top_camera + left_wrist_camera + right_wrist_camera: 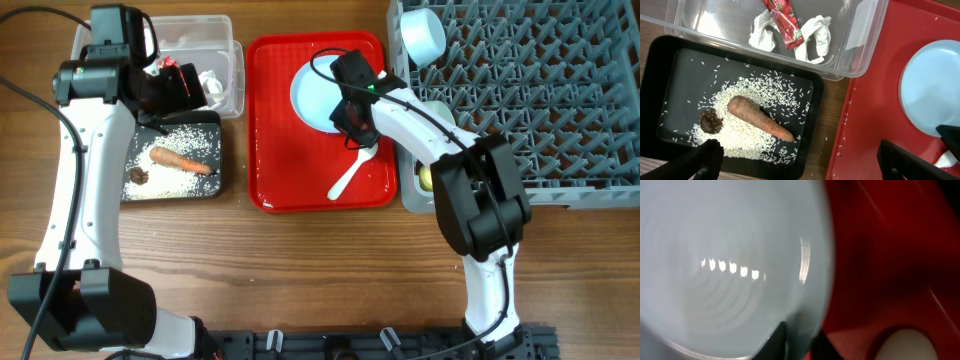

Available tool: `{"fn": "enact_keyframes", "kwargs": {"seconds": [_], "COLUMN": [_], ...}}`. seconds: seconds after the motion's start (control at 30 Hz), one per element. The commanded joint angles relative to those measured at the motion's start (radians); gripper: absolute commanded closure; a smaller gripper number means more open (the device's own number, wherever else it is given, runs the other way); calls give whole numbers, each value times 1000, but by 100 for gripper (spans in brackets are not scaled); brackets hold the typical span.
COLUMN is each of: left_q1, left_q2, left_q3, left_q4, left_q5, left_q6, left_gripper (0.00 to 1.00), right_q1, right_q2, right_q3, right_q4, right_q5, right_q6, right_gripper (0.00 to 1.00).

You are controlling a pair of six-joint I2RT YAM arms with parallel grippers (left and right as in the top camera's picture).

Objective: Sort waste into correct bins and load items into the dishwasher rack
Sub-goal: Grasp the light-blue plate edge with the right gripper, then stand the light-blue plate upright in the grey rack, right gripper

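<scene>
Place: robotics lab bench
Surface: wood table [300, 260]
Rig: two cabled white arms [85, 180] [415, 125], base rail [330, 345] along bottom edge

Bright even light; right wrist view blurred, glare dots on plate [725, 280].

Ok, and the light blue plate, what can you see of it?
The light blue plate is round, smooth and glossy, plastic by the look of it, with faint concentric rings and nothing on it. It sits face up on the far half of the red tray. The right gripper pinches its rim.
</scene>
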Motion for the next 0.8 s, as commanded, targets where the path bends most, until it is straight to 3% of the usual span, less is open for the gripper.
{"fn": "enact_keyframes", "kwargs": {"seconds": [0.0, 0.07, 0.17, 0.27, 0.4, 0.6, 0.77], "left_q1": [6, 6, 6, 6, 6, 6, 6], "left_q2": [-24, -24, -24, -24, -24, -24, -24], "left_q3": [15, 15, 15, 15, 15, 15, 15], "left_q4": [0, 0, 0, 0, 0, 0, 0], "left_q5": [-9, -9, -9, -9, -9, -9, -9], "left_q6": [1, 1, 1, 1, 1, 1, 1], "left_gripper": [0, 0, 0, 0, 0, 0, 0], "right_q1": [0, -1, -3, -16, -54, -177, -313], "right_q2": [48, 46, 35, -29, -187, -478, -440], "right_q3": [-10, -6, 48, 118, 219, 221, 174], "right_q4": [0, 31, 46, -4, -122, -87, 129], "right_q5": [-62, -120, -227, -196, 109, 719, 877], "right_q6": [-30, -128, -451, -644, -766, -969, -1395], "right_gripper": [96, 96, 96, 96, 96, 96, 96]}}
